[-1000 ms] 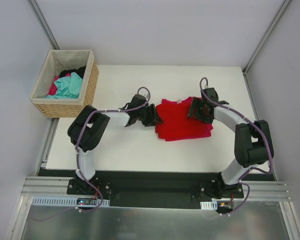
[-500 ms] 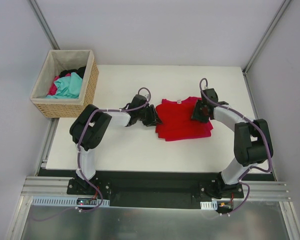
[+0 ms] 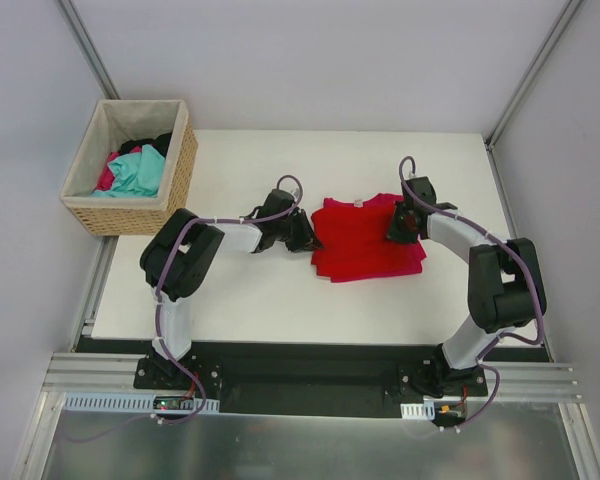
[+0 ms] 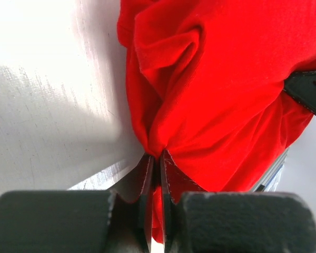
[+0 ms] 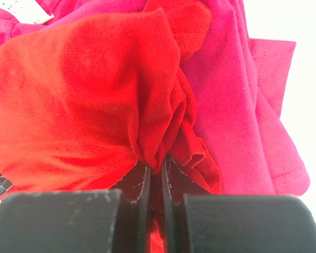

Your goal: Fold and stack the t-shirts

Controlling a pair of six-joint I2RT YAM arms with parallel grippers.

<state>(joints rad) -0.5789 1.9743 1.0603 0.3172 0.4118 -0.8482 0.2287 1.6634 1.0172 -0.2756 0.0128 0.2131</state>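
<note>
The red t-shirt (image 3: 365,245) sits at the middle of the table (image 3: 240,300), and from above it reads as a rough rectangle. That looks like a shirt well into its folding. Underneath it lies the magenta-pink t-shirt (image 5: 237,84). The right wrist view shows pink cloth spreading out past the red on the far and right sides, with its white neck label (image 5: 29,11) peeking at the top corner. So red is on pink, and the stack looks to be forming.

Now the arms. The left gripper (image 4: 158,163) is pinched tight on a gathered fold at the red shirt's left edge, jaws nearly together with cloth between them. The right gripper (image 5: 155,168) does the same at the right edge, clamped on a bunch of red. Both edges are puckered where they are held, so the top layer is not yet flat.

What is probably left is settling the red square, letting go and smoothing it. Off at the far left corner a wicker basket (image 3: 180,165) holds more cloth in teal, pink and black. Whether those need folding too cannot be told from here.
</note>
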